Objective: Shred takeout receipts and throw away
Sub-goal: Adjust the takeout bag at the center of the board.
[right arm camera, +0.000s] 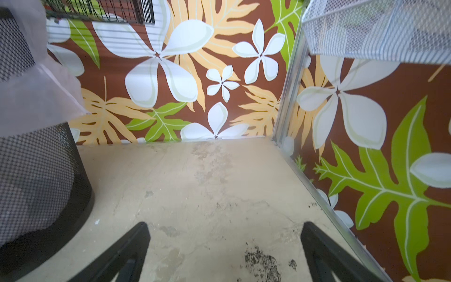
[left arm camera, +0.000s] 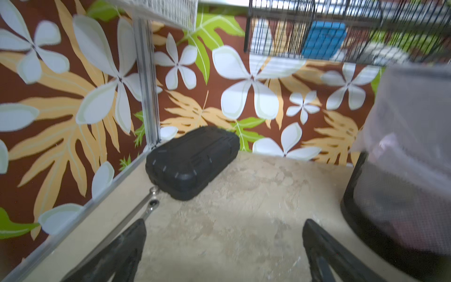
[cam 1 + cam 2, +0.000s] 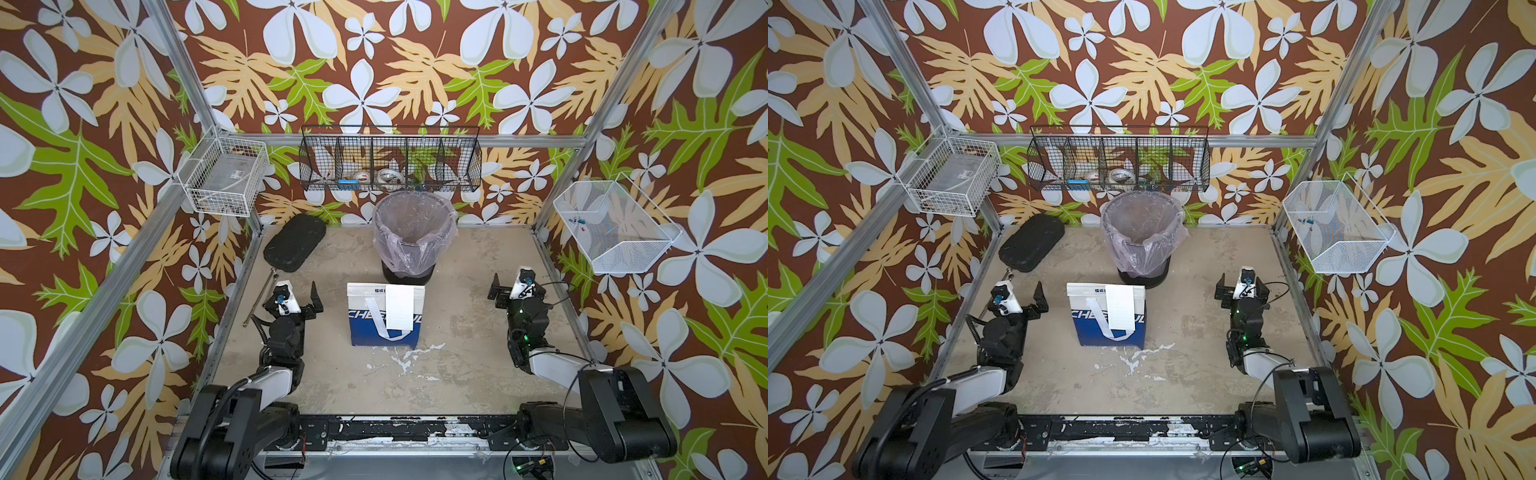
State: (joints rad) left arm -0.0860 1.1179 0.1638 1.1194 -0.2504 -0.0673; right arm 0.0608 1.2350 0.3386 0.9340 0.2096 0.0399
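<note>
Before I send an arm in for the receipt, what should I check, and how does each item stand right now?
1. Receipt whole, on the bag: ok.
2. Left gripper open, empty: ok.
3. Right gripper open, empty: ok.
4. Bin upright, lined, mouth open, behind the bag: ok.
5. Strap free of the receipt: cannot tell; they overlap in both top views.
</note>
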